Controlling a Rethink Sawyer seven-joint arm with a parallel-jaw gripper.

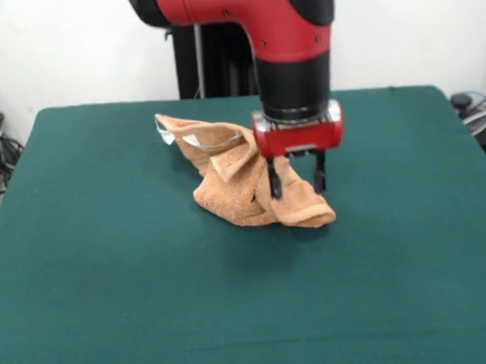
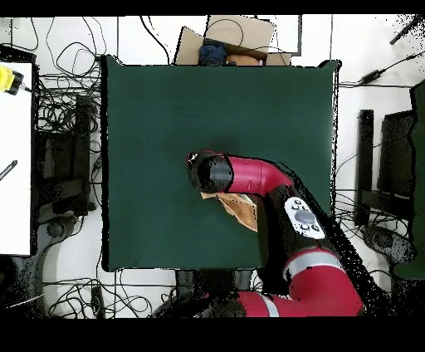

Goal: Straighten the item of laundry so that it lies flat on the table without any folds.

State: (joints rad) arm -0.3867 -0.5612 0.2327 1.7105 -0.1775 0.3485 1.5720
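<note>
Terry towel [image 1: 239,178] crumpled, folded over itself near table [image 1: 109,281] centre; nothing flat yet, you have all spreading left. Front view: long axis runs 10 to 4 o'clock, tag end at 10. Gripper [image 1: 297,181] at 4 o'clock end, fingers parted, hovering; no grip on cloth.

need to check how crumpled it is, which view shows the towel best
The front view. There the towel lies bunched and folded on the table, with the open gripper over its right end. In the overhead view the arm covers most of it; only a tan patch shows.
</note>
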